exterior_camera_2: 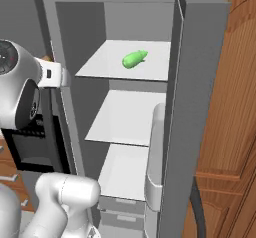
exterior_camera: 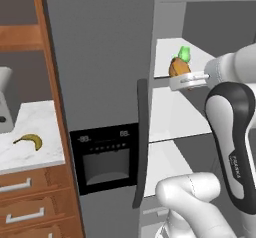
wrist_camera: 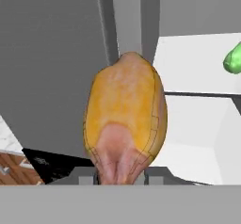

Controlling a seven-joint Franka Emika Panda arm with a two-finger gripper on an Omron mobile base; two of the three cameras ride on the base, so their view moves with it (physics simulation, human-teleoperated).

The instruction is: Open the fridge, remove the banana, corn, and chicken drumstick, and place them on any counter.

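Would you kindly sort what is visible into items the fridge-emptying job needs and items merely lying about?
Needed: fridge, banana on the counter, corn on the top shelf, chicken drumstick in the jaws.
Lying about: grey appliance on the counter.

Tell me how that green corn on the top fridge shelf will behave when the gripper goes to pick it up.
The corn looks rounded and oblong, lying loose on a flat white shelf, so a nudge may well roll it. Its surface looks smooth, so it could slip between the pads. It looks small and probably light.
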